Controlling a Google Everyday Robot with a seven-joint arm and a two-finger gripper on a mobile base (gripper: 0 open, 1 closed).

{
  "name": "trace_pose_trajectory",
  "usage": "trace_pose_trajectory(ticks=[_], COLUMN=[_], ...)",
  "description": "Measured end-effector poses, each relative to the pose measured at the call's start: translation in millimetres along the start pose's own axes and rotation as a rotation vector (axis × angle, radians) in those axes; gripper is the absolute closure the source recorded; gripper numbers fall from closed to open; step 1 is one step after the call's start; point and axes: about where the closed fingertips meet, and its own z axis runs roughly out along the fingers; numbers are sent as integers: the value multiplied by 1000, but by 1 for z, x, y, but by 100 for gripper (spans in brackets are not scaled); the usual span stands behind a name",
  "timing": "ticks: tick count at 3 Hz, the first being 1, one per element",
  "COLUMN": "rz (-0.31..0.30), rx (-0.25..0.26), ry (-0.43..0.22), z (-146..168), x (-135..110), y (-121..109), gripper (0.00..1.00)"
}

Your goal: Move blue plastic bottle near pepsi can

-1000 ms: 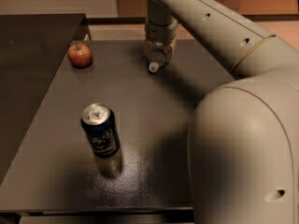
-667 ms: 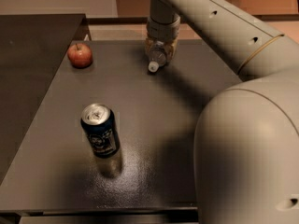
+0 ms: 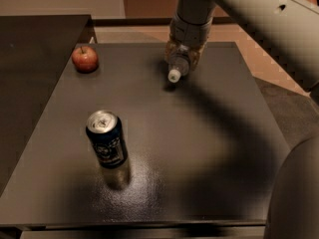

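- Navy pepsi can (image 3: 107,139) is standing upright on the near part of the dark counter (image 3: 209,153).
- Beyond the can and to its right, well apart from it, the blue plastic bottle (image 3: 177,69) is held on its side, cap toward the camera; the carry toward the can looks hardly begun.
- Tool (image 3: 185,55) is gripping the bottle's body there, its fingers closed round it.

Grey gripper (image 3: 184,54) far over dark table (image 3: 209,133), around bluish white-capped bottle (image 3: 179,65); navy silver-topped can (image 3: 106,141); red apple (image 3: 84,59).
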Motion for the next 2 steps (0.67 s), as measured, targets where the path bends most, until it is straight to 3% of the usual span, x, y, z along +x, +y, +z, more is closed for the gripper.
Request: trace_pose_trajectory(ticks=[2], rz=[-19], rx=[-4], ry=[-71], z=[-40], x=[-84], y=[53], gripper=[100])
